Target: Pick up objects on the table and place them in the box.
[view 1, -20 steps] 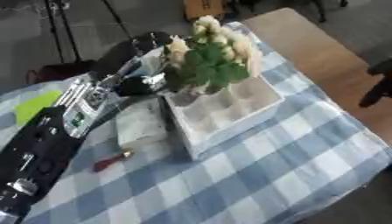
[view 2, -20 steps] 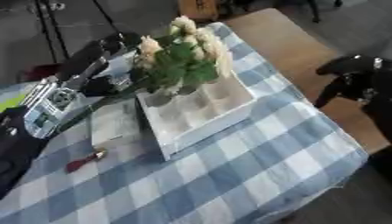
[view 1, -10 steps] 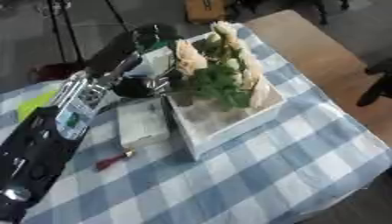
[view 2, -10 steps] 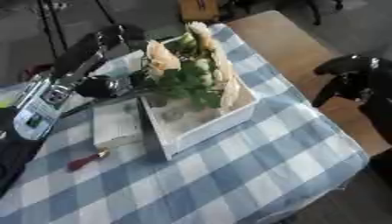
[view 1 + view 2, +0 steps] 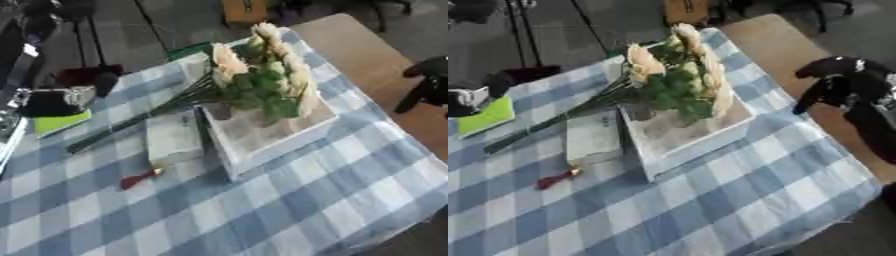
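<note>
A bouquet of cream flowers point(image 5: 262, 75) with green leaves lies in the white box point(image 5: 271, 140). Its long green stems point(image 5: 131, 125) stick out over the box's left wall onto the checked tablecloth. My left hand point(image 5: 57, 99) is at the left edge, apart from the stems, fingers relaxed and holding nothing. A small red thing with a golden tip point(image 5: 136, 180) lies on the cloth left of the box. A flat pale pad point(image 5: 171, 137) lies against the box's left side. My right hand point(image 5: 837, 80) hangs open over the wooden table on the right.
A yellow-green flat thing point(image 5: 61, 122) lies at the table's left edge under my left arm. A bare wooden table point(image 5: 367, 45) adjoins on the right. A cardboard carton point(image 5: 245, 10) and stand legs are on the floor beyond. Checked cloth point(image 5: 289, 210) fills the front.
My left hand has let go of the bouquet and drawn back to the left edge. The flowers have tipped down into the box. The right hand has not moved.
</note>
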Available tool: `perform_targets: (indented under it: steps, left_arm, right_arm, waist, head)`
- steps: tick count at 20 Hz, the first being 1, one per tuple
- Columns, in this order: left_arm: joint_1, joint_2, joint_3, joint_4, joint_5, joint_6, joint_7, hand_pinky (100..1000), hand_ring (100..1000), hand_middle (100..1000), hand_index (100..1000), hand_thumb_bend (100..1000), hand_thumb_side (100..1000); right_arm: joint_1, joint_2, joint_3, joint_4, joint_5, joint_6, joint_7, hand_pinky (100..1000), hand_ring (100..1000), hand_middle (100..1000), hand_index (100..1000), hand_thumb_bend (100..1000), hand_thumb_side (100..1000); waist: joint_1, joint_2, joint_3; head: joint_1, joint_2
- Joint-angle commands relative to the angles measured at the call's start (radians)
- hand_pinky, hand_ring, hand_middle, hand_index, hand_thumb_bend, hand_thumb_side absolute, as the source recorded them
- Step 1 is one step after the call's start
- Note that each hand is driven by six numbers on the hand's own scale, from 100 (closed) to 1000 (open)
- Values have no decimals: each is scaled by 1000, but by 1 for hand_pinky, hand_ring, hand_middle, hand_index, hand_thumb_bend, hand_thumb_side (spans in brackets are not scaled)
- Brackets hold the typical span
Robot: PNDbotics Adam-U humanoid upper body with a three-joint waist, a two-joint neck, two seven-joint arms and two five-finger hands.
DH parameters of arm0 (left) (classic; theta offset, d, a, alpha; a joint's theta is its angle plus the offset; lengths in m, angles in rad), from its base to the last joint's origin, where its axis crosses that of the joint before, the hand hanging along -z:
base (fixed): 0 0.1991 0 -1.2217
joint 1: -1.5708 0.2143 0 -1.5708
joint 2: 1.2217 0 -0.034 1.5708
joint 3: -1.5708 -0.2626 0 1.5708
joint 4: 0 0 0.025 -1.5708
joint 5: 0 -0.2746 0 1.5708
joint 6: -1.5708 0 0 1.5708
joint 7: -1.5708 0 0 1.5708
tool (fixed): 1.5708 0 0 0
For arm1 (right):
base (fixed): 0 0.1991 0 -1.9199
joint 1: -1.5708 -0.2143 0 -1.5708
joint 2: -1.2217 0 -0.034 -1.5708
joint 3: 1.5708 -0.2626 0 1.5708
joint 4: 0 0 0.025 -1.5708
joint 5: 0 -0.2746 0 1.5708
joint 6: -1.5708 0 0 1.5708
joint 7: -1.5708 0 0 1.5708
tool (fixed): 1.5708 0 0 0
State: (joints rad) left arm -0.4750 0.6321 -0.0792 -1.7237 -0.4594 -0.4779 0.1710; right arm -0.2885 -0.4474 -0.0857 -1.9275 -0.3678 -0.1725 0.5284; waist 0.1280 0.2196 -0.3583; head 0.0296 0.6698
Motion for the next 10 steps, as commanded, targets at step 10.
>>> perform_targets:
  steps: [10]
  left_arm:
    - [414, -146, 223, -276, 521, 50, -215, 583, 689, 708, 808, 240, 853]
  right_arm:
    - [18, -29, -19, -8, 20, -6, -12, 578, 577, 737, 776, 100, 773]
  waist:
    - [-23, -19, 49]
  head:
    - [-8, 54]
